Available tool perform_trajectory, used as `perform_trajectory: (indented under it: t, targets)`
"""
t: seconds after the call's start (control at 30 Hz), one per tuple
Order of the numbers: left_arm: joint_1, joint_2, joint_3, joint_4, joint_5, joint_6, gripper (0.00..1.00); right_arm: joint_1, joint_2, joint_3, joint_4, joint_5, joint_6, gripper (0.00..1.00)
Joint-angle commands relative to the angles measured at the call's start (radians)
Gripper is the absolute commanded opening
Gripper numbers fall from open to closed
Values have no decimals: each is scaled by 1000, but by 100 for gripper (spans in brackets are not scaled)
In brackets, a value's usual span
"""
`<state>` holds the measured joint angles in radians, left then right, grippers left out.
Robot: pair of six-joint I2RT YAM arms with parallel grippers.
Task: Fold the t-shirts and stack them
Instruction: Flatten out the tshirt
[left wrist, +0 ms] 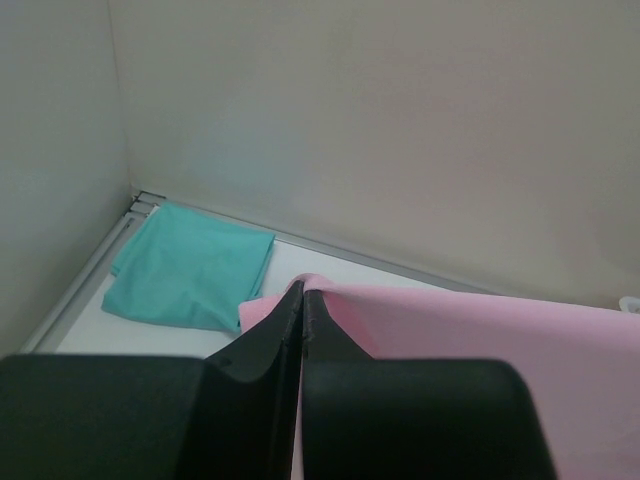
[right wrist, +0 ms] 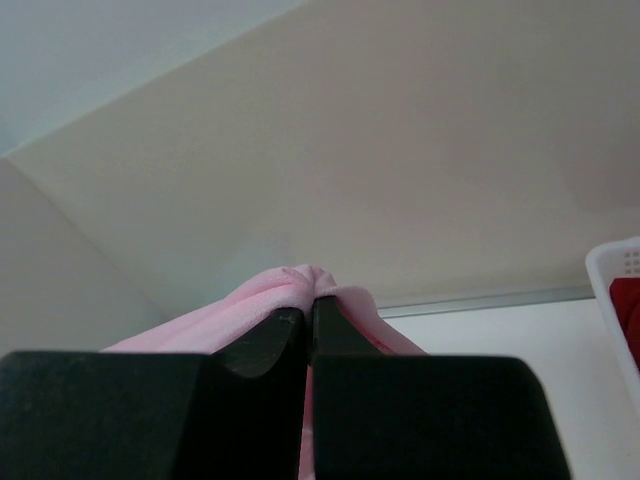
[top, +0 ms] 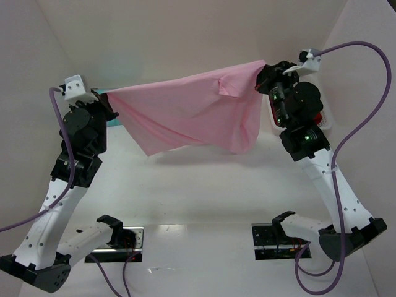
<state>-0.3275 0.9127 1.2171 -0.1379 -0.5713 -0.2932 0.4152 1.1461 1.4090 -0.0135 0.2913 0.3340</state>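
Observation:
A light pink t-shirt (top: 192, 111) hangs stretched in the air between both arms, sagging toward the table in the middle. My left gripper (top: 110, 97) is shut on its left corner, with pink cloth (left wrist: 450, 340) pinched between the dark fingers (left wrist: 265, 340). My right gripper (top: 263, 77) is shut on the shirt's right end, where pink cloth (right wrist: 300, 285) bunches over the fingertips (right wrist: 335, 320). A folded teal t-shirt (left wrist: 190, 265) lies flat in the far left corner of the table. Something red (right wrist: 632, 325) shows inside the basket; whether it is a t-shirt I cannot tell.
A white basket (top: 325, 117) stands at the right wall behind my right arm, its rim (right wrist: 610, 275) visible in the right wrist view. White walls close in the table on the left, back and right. Two dark mounts (top: 124, 238) (top: 278, 238) sit at the near edge.

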Motion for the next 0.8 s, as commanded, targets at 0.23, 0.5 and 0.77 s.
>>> perform_trajectory:
  t: [0.23, 0.5, 0.77]
  targets:
    - [7, -3, -11, 81, 7, 28, 0, -7, -49, 24, 21, 34, -27, 1]
    - [18, 104, 21, 40, 16, 37, 0, -7, -123, -165, 18, -1, 42, 1]
    - [71, 161, -4, 6, 73, -3, 0, -7, -170, -324, -36, -31, 131, 1]
